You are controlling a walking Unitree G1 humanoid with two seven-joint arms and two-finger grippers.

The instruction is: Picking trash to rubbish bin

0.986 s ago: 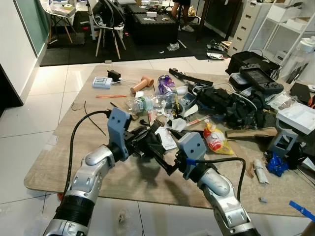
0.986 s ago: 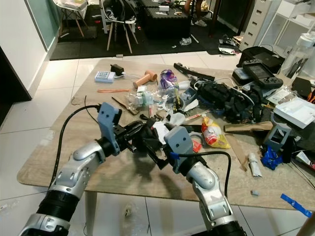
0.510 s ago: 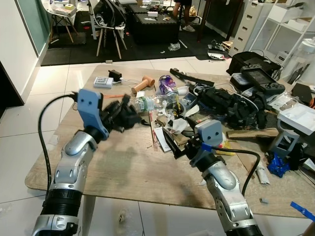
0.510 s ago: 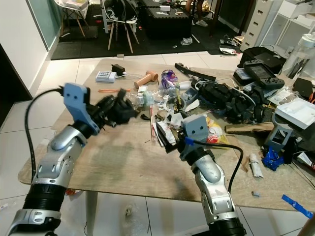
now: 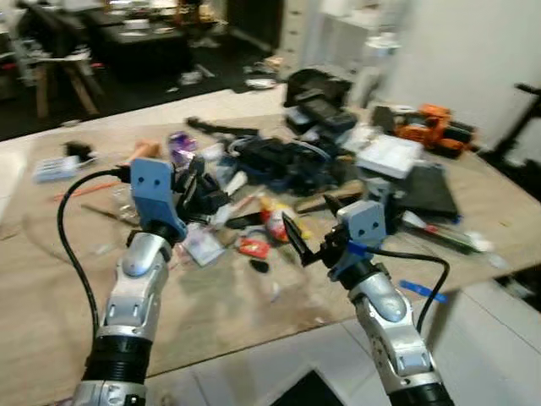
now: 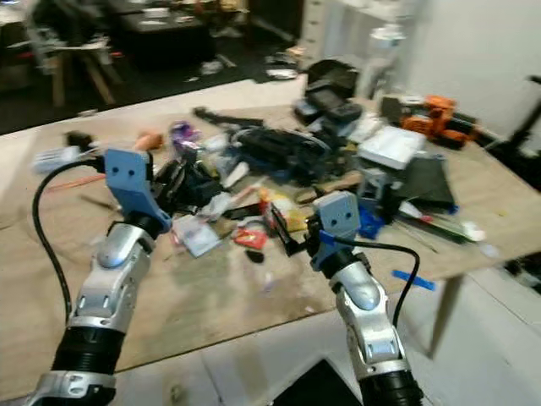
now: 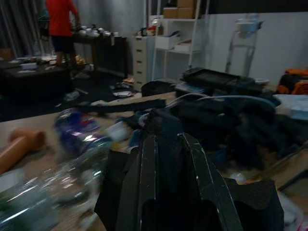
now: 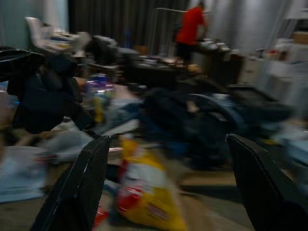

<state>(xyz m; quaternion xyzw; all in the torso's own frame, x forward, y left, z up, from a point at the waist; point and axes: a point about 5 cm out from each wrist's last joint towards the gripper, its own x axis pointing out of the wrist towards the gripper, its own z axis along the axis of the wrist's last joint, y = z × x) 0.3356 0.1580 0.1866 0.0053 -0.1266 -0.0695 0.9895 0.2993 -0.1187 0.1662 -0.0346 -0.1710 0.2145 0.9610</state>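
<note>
My left gripper is held over the table's clutter, shut on a crumpled black wad of trash that bulges out on both sides of its fingers. My right gripper hangs open near the table's front, fingers wide apart with nothing between them. A yellow and red snack bag lies on the table just beyond it, also the snack bag between both grippers. A small red wrapper and a white paper lie beside it.
A black bag with cables, a white box and an orange tool crowd the far side of the wooden table. A blue strip lies near the front edge. A person in red stands far off.
The whole view has swung right along the table and blurred. My left gripper, lifted away with the black wad, stays shut on it. The right gripper has parted from the left.
</note>
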